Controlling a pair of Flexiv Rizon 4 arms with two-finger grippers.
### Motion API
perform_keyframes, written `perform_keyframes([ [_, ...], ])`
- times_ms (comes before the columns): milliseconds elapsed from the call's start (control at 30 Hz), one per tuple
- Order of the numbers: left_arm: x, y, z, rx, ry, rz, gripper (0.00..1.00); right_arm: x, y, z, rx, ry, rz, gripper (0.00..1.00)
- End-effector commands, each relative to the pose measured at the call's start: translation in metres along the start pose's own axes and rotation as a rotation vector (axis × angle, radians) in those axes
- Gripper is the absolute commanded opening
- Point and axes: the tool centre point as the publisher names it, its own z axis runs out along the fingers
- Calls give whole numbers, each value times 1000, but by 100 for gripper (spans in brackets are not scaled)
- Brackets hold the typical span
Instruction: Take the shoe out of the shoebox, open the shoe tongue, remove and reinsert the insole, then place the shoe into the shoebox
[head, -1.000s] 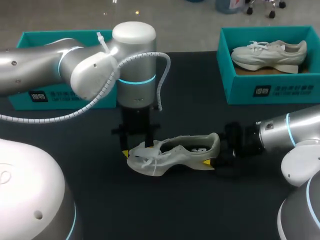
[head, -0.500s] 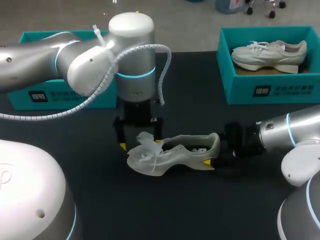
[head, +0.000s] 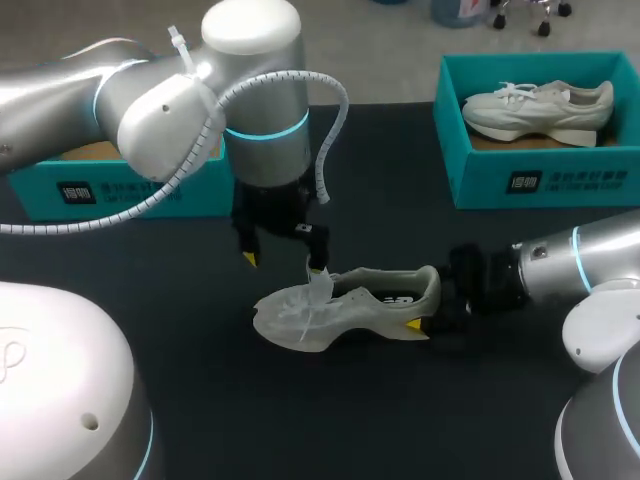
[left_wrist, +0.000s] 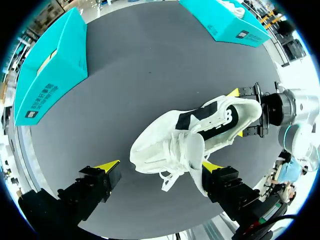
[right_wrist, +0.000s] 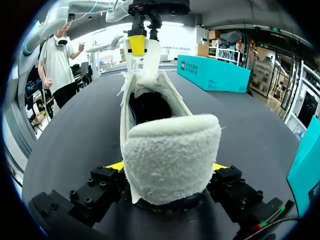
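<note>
Head view looks down from behind; left wrist view overlooks the shared shoe (left_wrist: 195, 140), right one hugs its heel (right_wrist: 172, 155).

A dark table (head: 400, 420) carries a second teal box (head: 540, 180) holding another white shoe (head: 540, 108).

Two shoes (head: 345, 305) (head: 540, 108), two teal shoeboxes (head: 120, 190) (head: 580, 180), two pincers (head: 284, 265) (head: 425, 305), one black table (head: 400, 420).

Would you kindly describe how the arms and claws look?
The left arm and right arm are smooth silver-grey tubes with rounded joints ringed in cyan light. A white ribbed hose, zip-tied, runs along the left one. The left claw and right claw are black with yellow fingertips.
</note>
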Motion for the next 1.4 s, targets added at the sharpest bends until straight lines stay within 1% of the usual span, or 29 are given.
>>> perform_keyframes([
  [33, -3, -4, -17, 21, 62, 300, 100, 0, 0, 2, 5, -2, 0, 0],
  [133, -1, -10, -26, 43, 58, 460, 100, 0, 0, 2, 5, -2, 0, 0],
  [233, 1, -14, -37, 85, 53, 599, 100, 0, 0, 2, 5, -2, 0, 0],
  [667, 1, -14, -37, 85, 53, 599, 100, 0, 0, 2, 5, -2, 0, 0],
  [767, 10, -17, -42, 81, 67, 649, 100, 0, 0, 2, 5, -2, 0, 0],
  [967, 26, -21, -55, 94, 38, 727, 100, 0, 0, 2, 5, -2, 0, 0],
  [1000, 29, -23, -56, 94, 34, 742, 95, 0, 0, 2, 5, -2, 0, 0],
  [1033, 33, -25, -57, 95, 33, 755, 59, 0, 0, 2, 5, -2, 0, 0],
  [1067, 36, -27, -59, 101, 37, 767, 40, 0, 0, 2, 5, -2, 0, 0],
  [1100, 40, -30, -60, 102, 42, 785, 15, 0, 0, 2, 5, -2, 0, 0],
  [1133, 44, -32, -61, 104, 44, 792, 0, 0, 0, 2, 5, -2, 0, 0],
  [1333, 71, -44, -59, 132, 56, 853, 0, 0, 0, 2, 5, -2, 0, 0],
  [1367, 75, -46, -58, 135, 67, 855, 0, 0, 0, 2, 5, -2, 0, 0],
  [1400, 79, -48, -57, 123, 103, 845, 0, 0, 0, 2, 5, -2, 0, 0],
])
